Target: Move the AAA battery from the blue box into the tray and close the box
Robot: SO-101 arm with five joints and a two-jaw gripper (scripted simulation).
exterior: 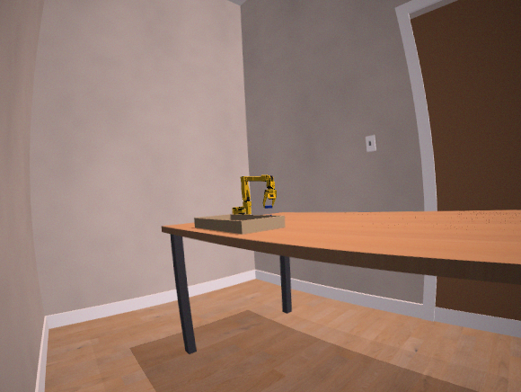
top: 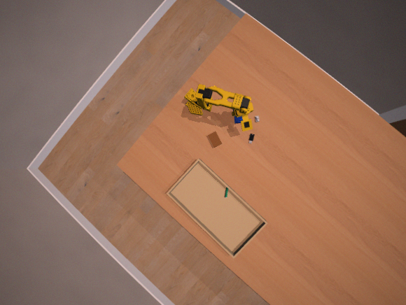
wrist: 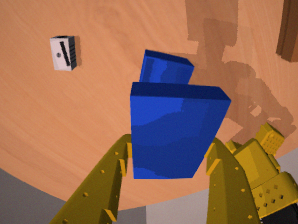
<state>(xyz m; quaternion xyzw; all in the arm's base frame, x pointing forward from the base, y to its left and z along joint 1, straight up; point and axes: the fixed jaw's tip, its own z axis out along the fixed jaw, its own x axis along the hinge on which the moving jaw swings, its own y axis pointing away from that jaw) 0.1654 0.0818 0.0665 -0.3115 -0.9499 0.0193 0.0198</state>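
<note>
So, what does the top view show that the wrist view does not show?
Only the top view shows the tray with a green battery lying in it, the whole arm, and a small black item on the table. Only the wrist view shows the grip closely: the gripper is shut on a blue lid, held above a second blue piece on the table. Both show the lid, a small white item and a brown box.
</note>
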